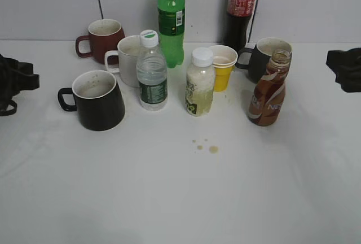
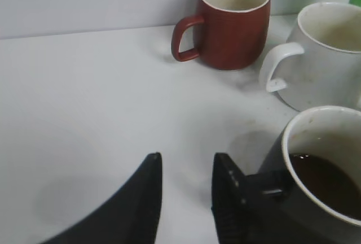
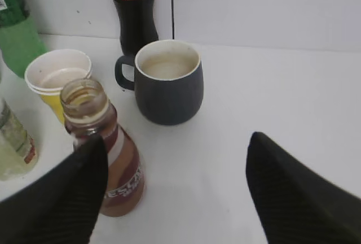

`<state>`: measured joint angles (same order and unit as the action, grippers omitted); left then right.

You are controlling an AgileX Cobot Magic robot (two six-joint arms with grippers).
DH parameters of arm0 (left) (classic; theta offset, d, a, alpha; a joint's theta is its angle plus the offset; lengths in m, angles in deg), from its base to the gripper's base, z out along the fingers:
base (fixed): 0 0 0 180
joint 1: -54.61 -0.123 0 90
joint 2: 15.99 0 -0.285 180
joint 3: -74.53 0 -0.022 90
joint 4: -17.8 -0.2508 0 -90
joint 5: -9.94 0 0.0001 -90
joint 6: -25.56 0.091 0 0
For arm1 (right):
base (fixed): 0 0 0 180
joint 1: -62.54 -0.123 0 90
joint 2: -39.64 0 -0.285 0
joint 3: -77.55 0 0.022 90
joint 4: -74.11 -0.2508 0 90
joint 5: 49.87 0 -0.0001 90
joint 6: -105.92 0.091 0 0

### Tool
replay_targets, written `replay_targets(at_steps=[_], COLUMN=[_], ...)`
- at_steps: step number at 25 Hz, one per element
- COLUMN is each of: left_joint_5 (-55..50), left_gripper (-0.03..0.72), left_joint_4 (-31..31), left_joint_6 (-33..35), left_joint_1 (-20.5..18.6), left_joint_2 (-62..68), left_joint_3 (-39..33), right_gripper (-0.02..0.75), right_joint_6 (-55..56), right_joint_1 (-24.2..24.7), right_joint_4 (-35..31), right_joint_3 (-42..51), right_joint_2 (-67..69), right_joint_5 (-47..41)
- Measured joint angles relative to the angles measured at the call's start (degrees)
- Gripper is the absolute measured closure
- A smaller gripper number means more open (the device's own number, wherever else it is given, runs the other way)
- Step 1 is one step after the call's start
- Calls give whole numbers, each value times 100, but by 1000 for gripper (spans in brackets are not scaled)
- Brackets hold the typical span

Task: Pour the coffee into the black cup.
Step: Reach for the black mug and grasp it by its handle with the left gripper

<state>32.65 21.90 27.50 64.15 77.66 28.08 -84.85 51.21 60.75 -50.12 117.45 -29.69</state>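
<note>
Left wrist view shows dark coffee in the black cup (image 2: 321,176), front left on the table (image 1: 180,199). The left gripper (image 2: 186,199) is narrowly parted, empty; the right gripper (image 3: 175,193) gapes wide beside the uncapped coffee bottle (image 3: 104,153).

Cup (image 1: 97,99) far left, coffee bottle (image 1: 269,90) far right, bottles between.
</note>
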Motion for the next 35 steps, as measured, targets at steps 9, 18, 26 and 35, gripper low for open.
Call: replay_targets(at_steps=[9, 18, 26, 35], left_joint_5=[2954, 4609, 4635, 4652], left_gripper=[447, 447, 337, 313], left_joint_4=[-159, -594, -675, -851], left_joint_6=[0, 0, 0, 0], left_joint_1=[0, 0, 0, 0], left_joint_2=[992, 2067, 2611, 3104], left_joint_3=[-989, -1280, -1267, -693], right_gripper=[165, 165, 165, 165], right_joint_6=[1107, 604, 460, 447], right_joint_1=[0, 0, 0, 0], right_joint_4=[1697, 1942, 1942, 1896], right_joint_3=[1198, 1461, 1467, 1467], right_joint_2=[958, 2140, 2809, 2908], right_joint_5=[2595, 4179, 4862, 4899])
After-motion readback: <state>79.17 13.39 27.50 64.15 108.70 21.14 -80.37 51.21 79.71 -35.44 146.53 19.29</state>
